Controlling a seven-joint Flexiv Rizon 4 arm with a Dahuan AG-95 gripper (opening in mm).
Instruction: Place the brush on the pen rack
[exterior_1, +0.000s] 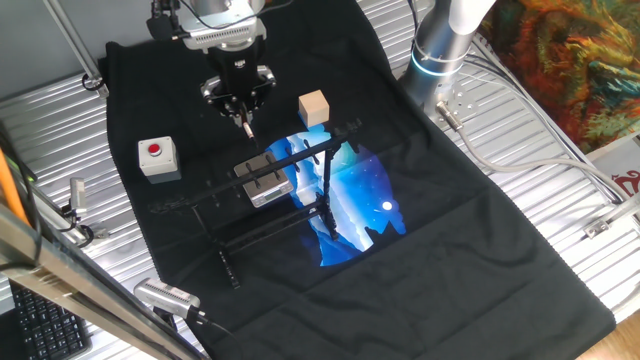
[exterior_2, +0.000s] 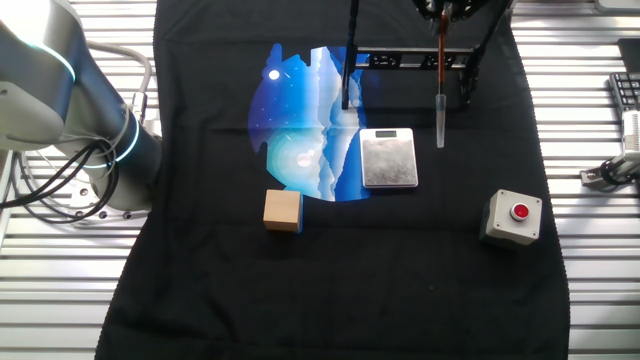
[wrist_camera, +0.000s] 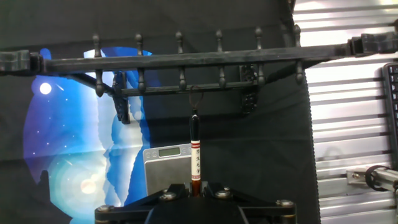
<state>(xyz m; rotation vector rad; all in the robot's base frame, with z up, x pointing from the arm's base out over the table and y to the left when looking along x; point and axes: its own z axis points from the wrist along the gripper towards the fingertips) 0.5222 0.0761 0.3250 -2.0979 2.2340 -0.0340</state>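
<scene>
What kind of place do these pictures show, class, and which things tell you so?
Probably a robotics lab test bench: a robot arm stands on a ridged metal table, with loose cables and a red push-button box beside it.

Black rod frame (wrist_camera: 186, 59) bars the way ahead; grey block (exterior_2: 389, 157) sits below

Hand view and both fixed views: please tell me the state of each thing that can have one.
claw: shut on the brush.
brush: gripped at one end, held off the cloth.
pen rack: pegs look bare.
scale: nothing on its plate.
button box: red button untouched.
wooden cube: resting free on the cloth.
</scene>
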